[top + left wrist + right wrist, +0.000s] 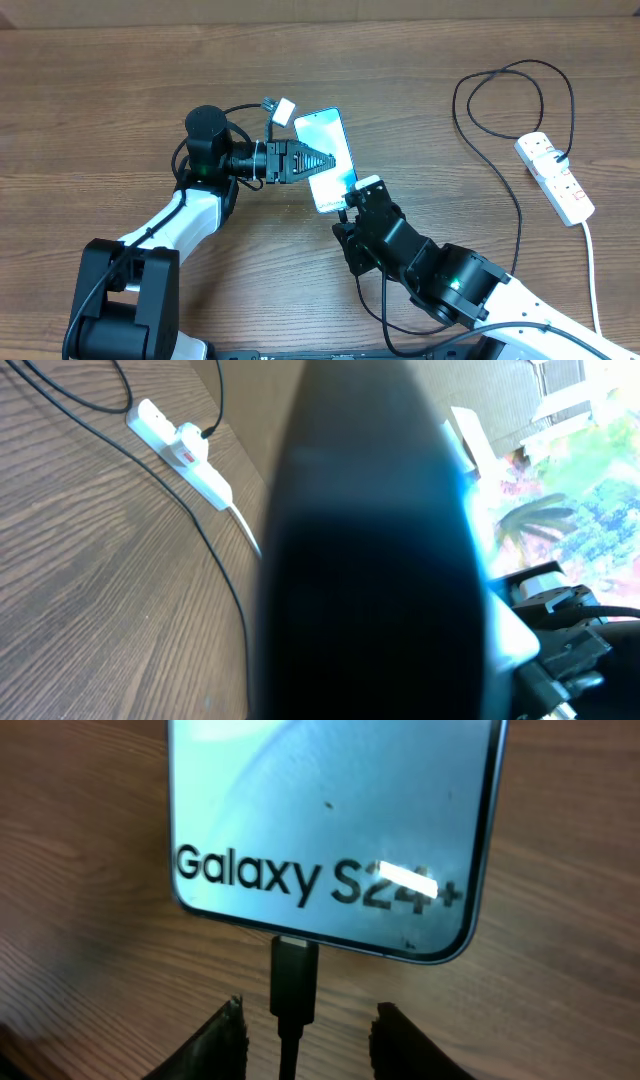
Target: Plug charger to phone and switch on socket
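Right gripper (305,1028) fingers stand apart beside the charger (293,978) connector, apparently seated in the bottom edge of the phone (330,810) held above the table (100,80); the left gripper (312,160) likely steadies the phone against insertion force, its closure indeterminable.

The surface (100,80) is brown with a fine wood grain. The phone (330,810) has a pale blue screen, black "Galaxy S24+" lettering and a thin dark rim. The charger (293,982) is black, cable and tip alike. The socket (556,178), near the right edge, is white with small marks that look red. The right fingers (215,1045) are black.
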Controlling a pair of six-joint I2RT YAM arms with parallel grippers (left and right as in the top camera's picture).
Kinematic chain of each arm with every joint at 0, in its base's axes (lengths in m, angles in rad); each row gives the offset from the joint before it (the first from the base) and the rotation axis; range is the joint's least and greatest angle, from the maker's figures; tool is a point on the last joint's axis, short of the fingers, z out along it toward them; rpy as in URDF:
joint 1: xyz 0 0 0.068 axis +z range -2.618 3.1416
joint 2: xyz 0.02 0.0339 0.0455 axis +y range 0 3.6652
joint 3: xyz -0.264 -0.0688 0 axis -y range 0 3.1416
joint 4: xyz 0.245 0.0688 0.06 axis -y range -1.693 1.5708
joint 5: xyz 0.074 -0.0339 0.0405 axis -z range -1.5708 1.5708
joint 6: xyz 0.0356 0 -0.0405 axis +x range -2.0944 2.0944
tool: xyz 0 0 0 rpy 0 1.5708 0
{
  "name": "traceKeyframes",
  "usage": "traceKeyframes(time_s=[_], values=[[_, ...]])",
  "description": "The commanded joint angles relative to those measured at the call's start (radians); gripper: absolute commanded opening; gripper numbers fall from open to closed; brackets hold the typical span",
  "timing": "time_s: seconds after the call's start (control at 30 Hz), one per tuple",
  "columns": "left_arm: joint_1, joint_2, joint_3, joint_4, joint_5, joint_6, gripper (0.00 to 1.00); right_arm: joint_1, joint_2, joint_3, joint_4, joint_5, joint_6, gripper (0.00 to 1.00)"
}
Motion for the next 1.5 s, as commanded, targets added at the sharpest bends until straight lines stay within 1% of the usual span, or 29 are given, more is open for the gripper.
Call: traceKeyframes(time_s=[0.0, 0.17, 0.27, 0.43, 0.73, 0.9, 1.1, 1.47], values=[[0.003, -0.014, 0.024, 0.008, 0.016, 0.026, 0.04, 0.005, 0.022, 0.027, 0.001, -0.026, 0.028, 0.37], [0.003, -0.014, 0.024, 0.008, 0.017, 0.033, 0.04, 0.005, 0.024, 0.028, 0.01, -0.027, 0.027, 0.25], [0.003, -0.014, 0.024, 0.007, 0.021, 0.049, 0.04, 0.005, 0.024, 0.028, 0.015, -0.027, 0.027, 0.16], [0.003, -0.014, 0.024, 0.007, 0.034, 0.05, 0.04, 0.005, 0.024, 0.029, 0.039, -0.024, 0.027, 0.04], [0.003, -0.014, 0.024, 0.008, 0.13, 0.075, 0.04, 0.005, 0.024, 0.029, 0.082, -0.023, 0.019, 0.04], [-0.008, -0.014, 0.024, 0.007, 0.136, 0.074, 0.04, 0.005, 0.024, 0.029, 0.123, -0.024, -0.023, 0.04], [-0.055, -0.014, 0.024, 0.008, 0.137, 0.077, 0.04, 0.005, 0.025, 0.049, 0.131, -0.024, -0.023, 0.04], [-0.064, -0.014, 0.024, 0.007, 0.137, 0.077, 0.04, 0.004, 0.025, 0.081, 0.139, 0.018, -0.025, 0.04]])
